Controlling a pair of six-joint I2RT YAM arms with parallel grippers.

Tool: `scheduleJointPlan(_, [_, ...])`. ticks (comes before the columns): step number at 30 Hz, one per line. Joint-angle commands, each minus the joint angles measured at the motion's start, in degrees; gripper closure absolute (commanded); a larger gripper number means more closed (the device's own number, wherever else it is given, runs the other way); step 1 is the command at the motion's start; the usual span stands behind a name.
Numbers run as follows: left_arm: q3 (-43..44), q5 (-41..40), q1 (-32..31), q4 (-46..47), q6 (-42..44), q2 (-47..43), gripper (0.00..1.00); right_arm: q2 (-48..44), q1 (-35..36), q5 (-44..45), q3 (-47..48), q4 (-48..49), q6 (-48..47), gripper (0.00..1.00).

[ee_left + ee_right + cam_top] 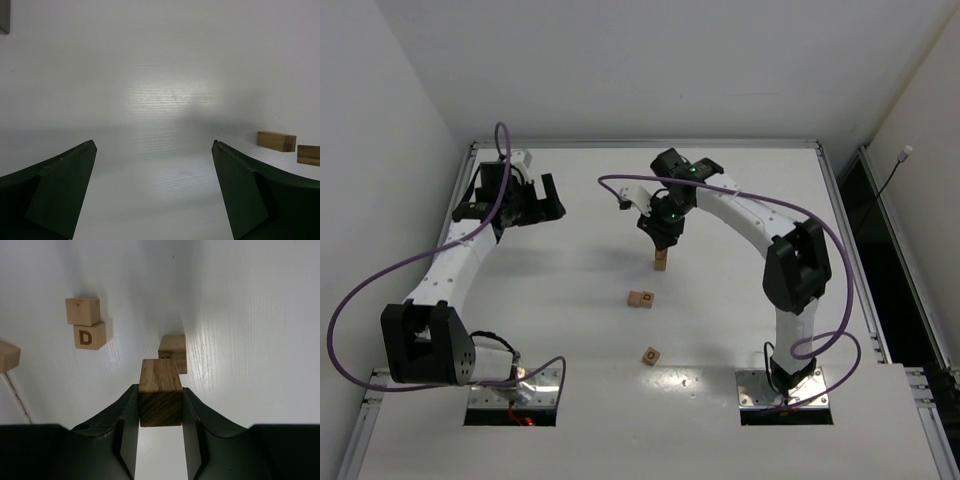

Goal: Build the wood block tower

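We gripped a wood block (160, 375) in the right end effector (160, 390) just above the tower (173, 352) on the desk (570, 330), apparently aligning it for stacking, while the left end effector (154, 145) stood open, well apart.

The left arm (455, 262) and right arm (745, 215) are white tubular links joined by boxy black housings (425, 343), each bolted to a silver plate (752, 386) at six o'clock. A purple cable (360, 287) loops along each. The left gripper (154, 150) has dark wedge-shaped fingers (55, 195)
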Motion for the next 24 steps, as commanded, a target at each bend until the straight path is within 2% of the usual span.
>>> scheduleJointPlan(1, [1.64, 1.1, 0.49, 1.85, -0.64, 0.68, 0.01, -3.64, 0.47, -0.77, -0.75, 3.59, -0.37, 1.0])
scheduleJointPlan(24, [2.17, 2.69, 0.49, 1.85, -0.64, 2.88, 0.01, -4.78, 1.0, 1.51, -5.14, 6.94, -6.35, 1.0])
